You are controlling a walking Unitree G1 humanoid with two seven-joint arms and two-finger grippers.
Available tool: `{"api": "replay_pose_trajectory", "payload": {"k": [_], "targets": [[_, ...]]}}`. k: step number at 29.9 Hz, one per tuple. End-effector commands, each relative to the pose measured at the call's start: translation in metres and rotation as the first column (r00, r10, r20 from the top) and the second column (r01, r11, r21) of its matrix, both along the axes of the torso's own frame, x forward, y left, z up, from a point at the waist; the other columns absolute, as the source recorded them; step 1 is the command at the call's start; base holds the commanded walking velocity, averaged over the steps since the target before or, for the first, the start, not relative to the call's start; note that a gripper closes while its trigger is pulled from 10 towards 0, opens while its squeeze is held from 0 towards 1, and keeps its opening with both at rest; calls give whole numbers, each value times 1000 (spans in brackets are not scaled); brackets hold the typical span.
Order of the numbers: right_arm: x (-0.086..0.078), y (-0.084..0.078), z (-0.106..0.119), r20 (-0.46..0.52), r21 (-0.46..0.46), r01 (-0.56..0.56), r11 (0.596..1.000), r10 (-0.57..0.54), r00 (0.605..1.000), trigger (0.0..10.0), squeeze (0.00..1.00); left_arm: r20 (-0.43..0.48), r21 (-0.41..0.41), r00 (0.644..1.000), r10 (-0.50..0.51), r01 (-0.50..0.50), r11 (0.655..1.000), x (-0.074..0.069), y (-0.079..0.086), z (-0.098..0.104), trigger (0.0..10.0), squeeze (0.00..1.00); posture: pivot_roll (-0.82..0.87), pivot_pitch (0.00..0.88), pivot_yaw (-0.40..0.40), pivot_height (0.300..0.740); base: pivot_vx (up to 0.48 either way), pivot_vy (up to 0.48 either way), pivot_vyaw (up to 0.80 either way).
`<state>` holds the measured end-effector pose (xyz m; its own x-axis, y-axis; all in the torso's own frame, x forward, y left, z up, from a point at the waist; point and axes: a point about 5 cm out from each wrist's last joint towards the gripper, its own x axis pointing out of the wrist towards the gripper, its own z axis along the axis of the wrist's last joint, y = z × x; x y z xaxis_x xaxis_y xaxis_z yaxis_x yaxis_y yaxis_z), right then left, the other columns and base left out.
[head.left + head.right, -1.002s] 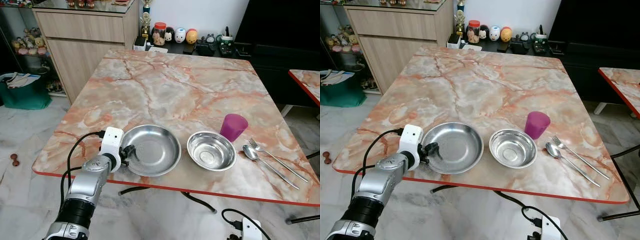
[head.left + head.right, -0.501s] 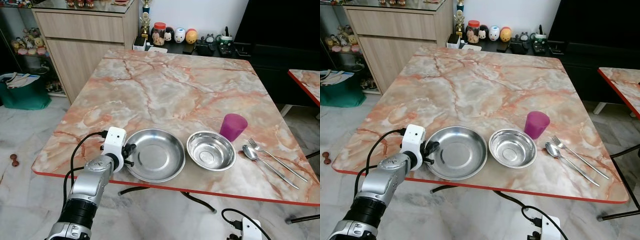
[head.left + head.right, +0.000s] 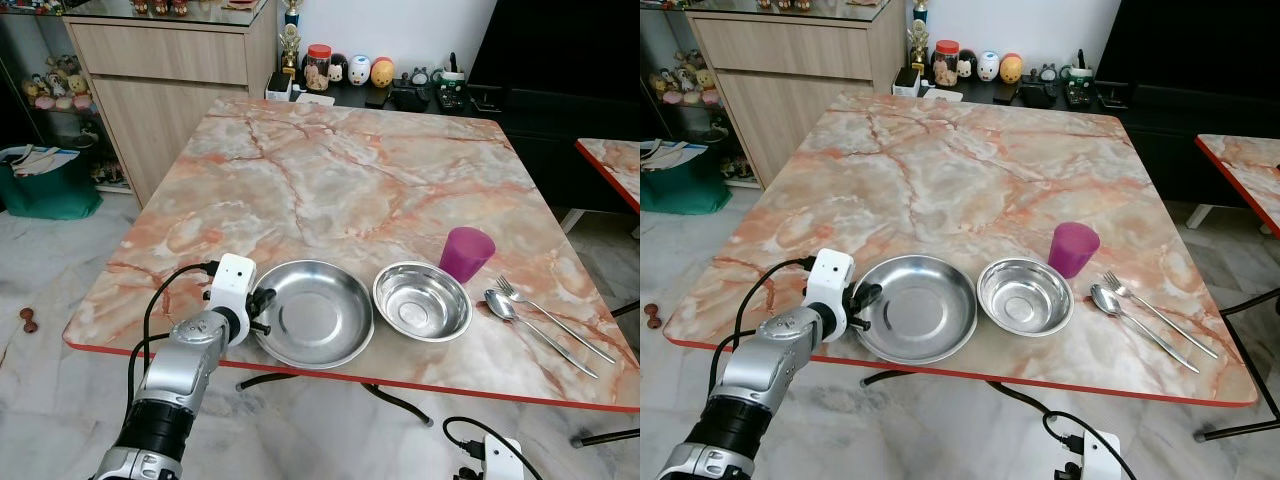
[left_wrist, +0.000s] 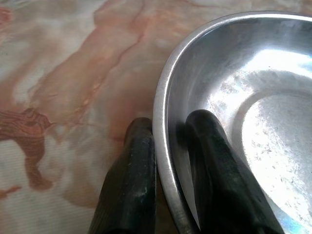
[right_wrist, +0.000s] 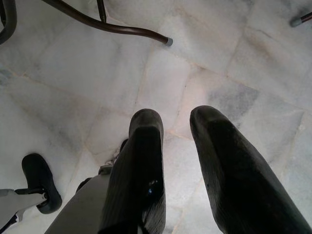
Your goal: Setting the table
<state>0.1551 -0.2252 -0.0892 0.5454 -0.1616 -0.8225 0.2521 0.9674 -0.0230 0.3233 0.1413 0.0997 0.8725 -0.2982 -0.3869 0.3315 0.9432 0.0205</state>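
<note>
A shallow steel plate (image 3: 312, 311) lies near the front edge of the marble table (image 3: 340, 180). My left gripper (image 3: 262, 312) is shut on its left rim. In the left wrist view one finger (image 4: 134, 165) sits outside the rim (image 4: 163, 97) and the other inside. Just right of the plate are a steel bowl (image 3: 421, 300), a purple cup (image 3: 466, 253), a spoon (image 3: 500, 304) and a fork (image 3: 555, 320). My right gripper (image 5: 175, 122) hangs open over the floor below the table.
A wooden cabinet (image 3: 170, 70) stands at the back left, with a low shelf of jars and figurines (image 3: 350, 72) behind the table. A green bag (image 3: 45, 185) sits on the floor at left. Another table's corner (image 3: 615, 165) shows at right. A table leg (image 5: 112, 27) crosses the tiled floor.
My left gripper has slid the plate a little to the right and nearer the front edge, so its rim now nearly meets the bowl.
</note>
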Motion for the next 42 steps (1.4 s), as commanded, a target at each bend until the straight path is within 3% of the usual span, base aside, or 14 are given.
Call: {"api": "replay_pose_trajectory", "payload": {"k": [1, 3, 4, 9, 10, 17, 25, 29, 31, 33, 34, 35, 38, 42], "targets": [[-1, -5, 0, -8, -12, 1, 1000, -2, 1000, 10000, 0, -30, 33, 1000, 1, 0, 999, -4, 3, -6, 0, 0, 116, 0, -91, 740, 0, 0, 0], [-1, -5, 0, -9, -13, 1, 1000, -2, 1000, 10000, 0, -31, 34, 999, 11, -10, 999, -4, 5, -7, 902, 0, 114, 0, -89, 740, 0, 0, 0], [-1, -5, 0, -10, -14, 1, 1000, -1, 1000, 10000, 0, -29, -24, 997, 67, -68, 997, -3, 9, -6, 10000, 0, 115, 0, -92, 740, 0, 0, 0], [-2, -5, 0, -10, -14, 0, 1000, 0, 1000, 10000, 0, -10, -162, 988, 154, -153, 975, -1, 16, -1, 10000, 0, 116, 0, -96, 740, 0, 0, 0], [-2, -5, 0, -10, -15, -1, 1000, 1, 1000, 10000, 0, 15, -288, 977, 212, -198, 937, 0, 21, 5, 10000, 0, 119, 0, -99, 740, 0, 0, 0], [-2, -6, 1, -9, -16, -3, 1000, 2, 1000, 10000, 0, 31, -506, 952, 304, -247, 826, -2, 30, 16, 10000, 0, 121, 0, -103, 740, 0, 0, 0], [-2, -6, 1, -9, -18, -1, 1000, 1, 1000, 10000, 0, 10, -585, 947, 320, -254, 771, -3, 27, 14, 10000, 0, 118, 0, -104, 740, 0, 0, 0], [-2, -7, 1, -9, -20, 0, 1000, -1, 1000, 10000, 0, 48, -633, 940, 339, -234, 738, -3, 27, 22, 10000, 0, 117, 0, -107, 740, 0, 0, 0], [-2, -7, 1, -7, -21, 2, 1000, -2, 1000, 10000, 0, 92, -647, 928, 360, -219, 730, -2, 29, 30, 10000, 0, 117, 0, -108, 740, 0, 0, 0], [-2, -7, 1, -6, -22, 4, 1000, -4, 1000, 10000, 0, 187, -634, 902, 389, -192, 749, 0, 31, 48, 10000, 0, 121, 0, -112, 740, 0, 0, 0], [-2, -7, 1, -6, -22, 4, 1000, -4, 1000, 10000, 0, 187, -634, 902, 389, -192, 749, 0, 31, 48, 10000, 0, 121, 0, -112, 740, 0, 0, 0], [-2, -8, 1, -5, -24, 5, 1000, -5, 1000, 10000, 0, 260, -626, 880, 397, -160, 763, 1, 29, 65, 10000, 0, 123, 0, -111, 740, 0, 0, 0], [-3, -8, 1, -3, -25, 7, 1000, -7, 1000, 10000, 0, 334, -598, 854, 398, -135, 790, -1, 28, 80, 10000, 0, 121, 0, -110, 740, 0, 0, 0], [-3, -8, 1, -3, -26, 12, 1000, -12, 1000, 10000, 0, 347, -586, 844, 409, -146, 797, -3, 28, 82, 10000, 0, 120, 0, -111, 740, 0, 0, 0]]}}
